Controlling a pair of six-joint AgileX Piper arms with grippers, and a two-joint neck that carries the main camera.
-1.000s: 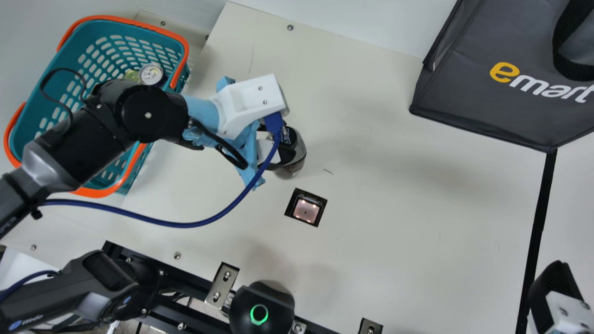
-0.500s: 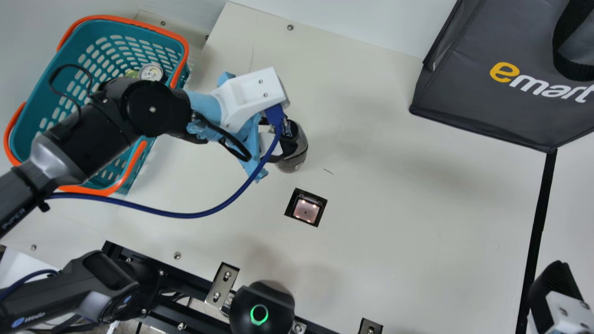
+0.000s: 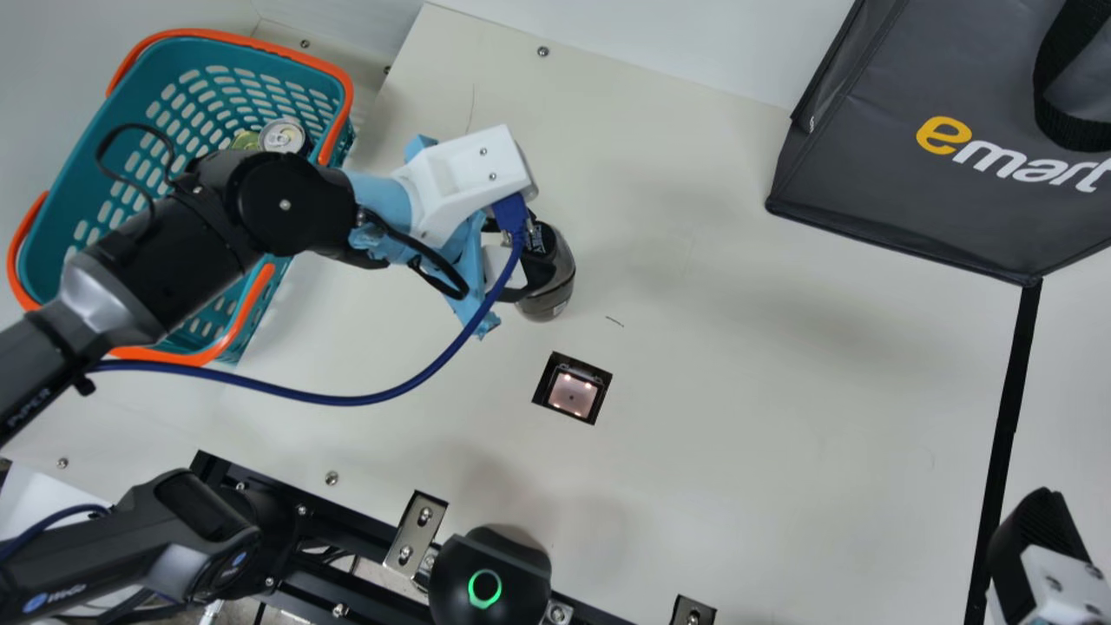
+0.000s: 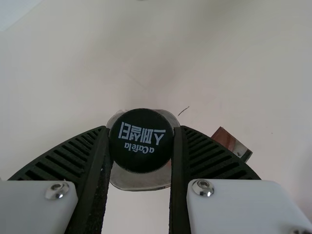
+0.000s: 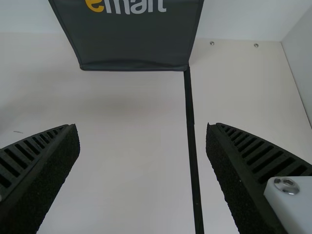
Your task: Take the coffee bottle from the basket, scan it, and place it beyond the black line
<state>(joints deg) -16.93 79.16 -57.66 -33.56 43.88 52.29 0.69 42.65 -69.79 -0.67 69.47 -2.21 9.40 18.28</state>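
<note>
My left gripper (image 3: 519,260) is at the table's middle left in the main view, shut on the coffee bottle (image 3: 555,299). In the left wrist view the gripper (image 4: 141,146) pinches the bottle's dark cap (image 4: 141,140) from both sides, the clear body below it. The scanner window (image 3: 573,392) lies in the table just nearer than the bottle, lit. My right gripper (image 3: 1037,538) is at the lower right corner by the black line (image 3: 1007,417); in the right wrist view the gripper (image 5: 143,141) stands open with nothing between its fingers, above the black line (image 5: 191,131).
The teal basket (image 3: 52,234) with orange handles stands at the far left, a can (image 3: 283,137) inside. A dark grey bag (image 3: 877,191) stands at the far right, its corner by the line's far end. A black device with a green ring (image 3: 486,573) is at the near edge.
My left gripper has moved slightly away from the scanner window, toward the table's far side, with the bottle in it. It has shifted little since the middle picture. The right gripper keeps its place.
</note>
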